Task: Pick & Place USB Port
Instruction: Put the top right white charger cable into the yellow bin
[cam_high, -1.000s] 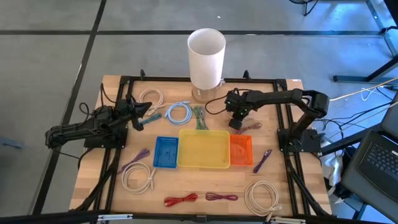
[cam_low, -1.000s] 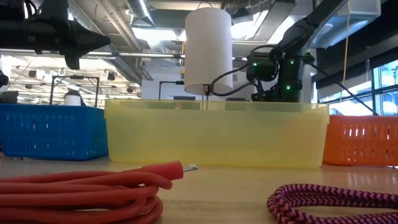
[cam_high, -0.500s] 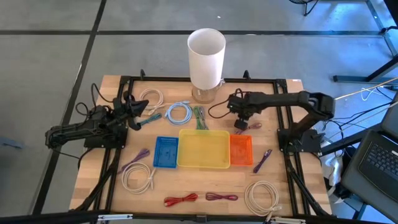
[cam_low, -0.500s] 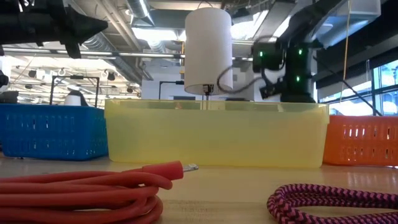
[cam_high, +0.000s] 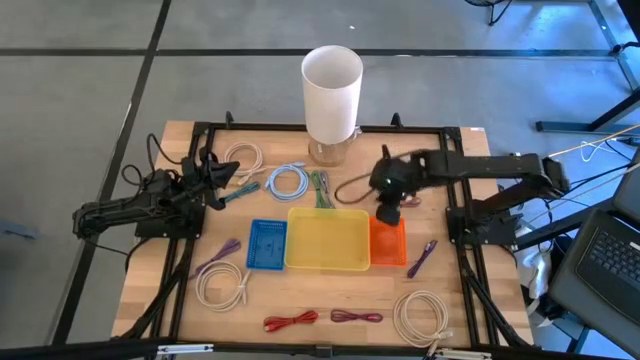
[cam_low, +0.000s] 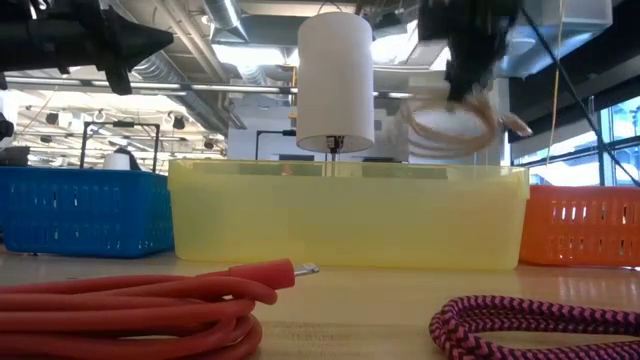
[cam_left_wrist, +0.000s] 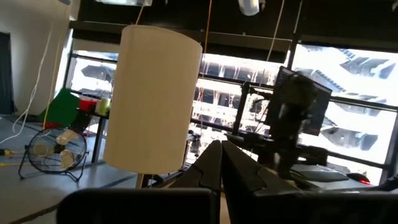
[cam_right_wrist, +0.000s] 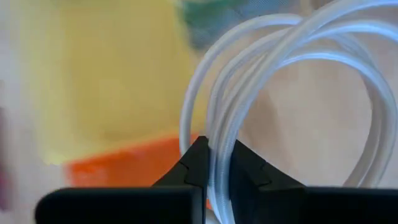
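Note:
My right gripper (cam_high: 388, 208) is high above the far edge of the orange bin (cam_high: 388, 243) and is shut on a coiled white cable (cam_low: 447, 124). The coil's loops fill the right wrist view (cam_right_wrist: 261, 81). In the low view the gripper (cam_low: 468, 85) hangs well above the yellow bin (cam_low: 345, 215). My left gripper (cam_high: 234, 180) is shut and empty. It is raised over the table's far left and points toward the tall white cylinder (cam_left_wrist: 152, 99). My right gripper pinches several strands of the white cable coil (cam_right_wrist: 219, 140) between its two fingers, which point down from above. The coil is lifted clear of the table, and its loops hang below and beside the fingers (cam_low: 425, 125).
A blue bin (cam_high: 266, 244), the yellow bin (cam_high: 328, 240) and the orange bin stand in a row mid-table. The white cylinder (cam_high: 332, 95) stands at the far edge. Coiled cables lie around them: white (cam_high: 243, 155), light blue (cam_high: 288, 181), green (cam_high: 320, 188), purple (cam_high: 422, 257), red (cam_high: 290, 321).
My right gripper has risen from the table near the cylinder's base and gone toward the near right, to above the orange bin. It carries the white coil, which is now lifted clear. My left gripper has risen a little.

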